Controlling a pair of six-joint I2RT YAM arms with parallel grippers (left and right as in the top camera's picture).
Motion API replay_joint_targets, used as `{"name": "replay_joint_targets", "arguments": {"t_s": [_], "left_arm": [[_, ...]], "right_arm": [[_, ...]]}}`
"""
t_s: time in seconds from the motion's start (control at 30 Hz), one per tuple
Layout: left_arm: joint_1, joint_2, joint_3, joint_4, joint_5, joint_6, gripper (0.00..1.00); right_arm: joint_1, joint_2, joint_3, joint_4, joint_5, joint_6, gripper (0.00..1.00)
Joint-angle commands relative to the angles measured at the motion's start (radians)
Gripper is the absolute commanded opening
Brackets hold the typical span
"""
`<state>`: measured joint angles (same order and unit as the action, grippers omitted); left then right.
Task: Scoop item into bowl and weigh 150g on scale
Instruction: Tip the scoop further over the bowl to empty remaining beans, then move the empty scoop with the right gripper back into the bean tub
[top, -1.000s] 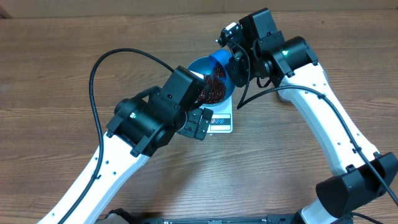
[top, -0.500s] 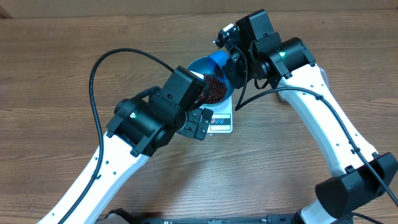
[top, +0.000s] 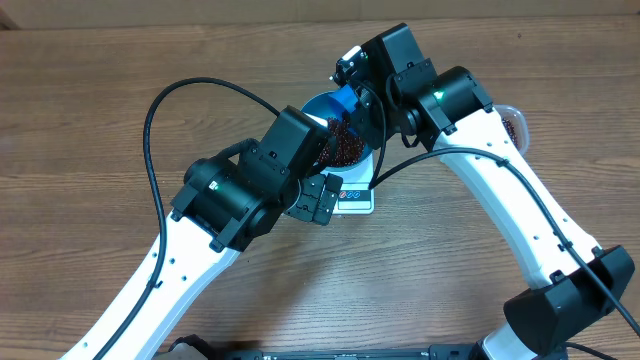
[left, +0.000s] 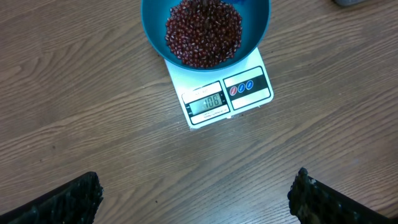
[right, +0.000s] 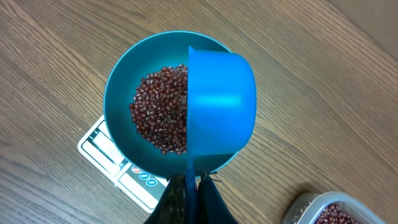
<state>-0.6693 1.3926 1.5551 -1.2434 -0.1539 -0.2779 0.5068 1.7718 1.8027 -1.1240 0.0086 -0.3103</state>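
The teal-blue bowl (right: 118, 93) stands on the white scale (left: 227, 96) and holds a heap of dark red-brown beans (right: 158, 109). My right gripper (right: 193, 186) is shut on the thin handle of a bright-blue scoop (right: 221, 102). The scoop is tipped on its side over the right half of the bowl. In the overhead view the scoop (top: 347, 98) sits at the bowl's (top: 318, 103) far rim. My left gripper (left: 196, 199) hangs open and empty over bare table in front of the scale, whose display is lit.
A clear plastic tub (right: 329, 211) with more beans stands on the table to the right of the bowl, and it also shows past the right arm as the tub (top: 512, 122) in the overhead view. A black cable loops over the left arm.
The right arm has swung left with the scoop over the bowl, uncovering the tub at the right. The left arm has not moved.
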Motion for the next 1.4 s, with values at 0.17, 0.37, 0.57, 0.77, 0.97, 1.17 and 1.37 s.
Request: {"name": "replay_joint_targets", "arguments": {"t_s": [0.17, 0.37, 0.57, 0.77, 0.97, 1.17, 1.37], "left_arm": [[0.002, 0.001, 0.02, -0.002, -0.006, 0.019, 1.0], [0.002, 0.001, 0.02, -0.002, -0.006, 0.019, 1.0], [0.002, 0.001, 0.02, -0.001, -0.006, 0.019, 1.0], [0.002, 0.001, 0.02, -0.002, -0.006, 0.019, 0.99], [0.002, 0.001, 0.02, -0.002, -0.006, 0.019, 1.0], [0.002, 0.001, 0.02, -0.002, -0.006, 0.019, 1.0], [0.002, 0.001, 0.02, -0.002, -0.006, 0.019, 1.0]], "right_arm": [[0.024, -0.029, 0.039, 0.002, 0.067, 0.024, 0.04], [0.045, -0.029, 0.039, 0.021, 0.12, 0.031, 0.04], [0.053, -0.029, 0.039, -0.012, 0.092, -0.011, 0.04], [0.044, -0.029, 0.039, 0.001, 0.095, 0.035, 0.04], [0.032, -0.029, 0.039, 0.005, 0.09, 0.107, 0.04], [-0.023, -0.058, 0.039, 0.03, 0.023, 0.14, 0.04], [-0.197, -0.113, 0.039, 0.029, -0.028, 0.224, 0.04]]}}
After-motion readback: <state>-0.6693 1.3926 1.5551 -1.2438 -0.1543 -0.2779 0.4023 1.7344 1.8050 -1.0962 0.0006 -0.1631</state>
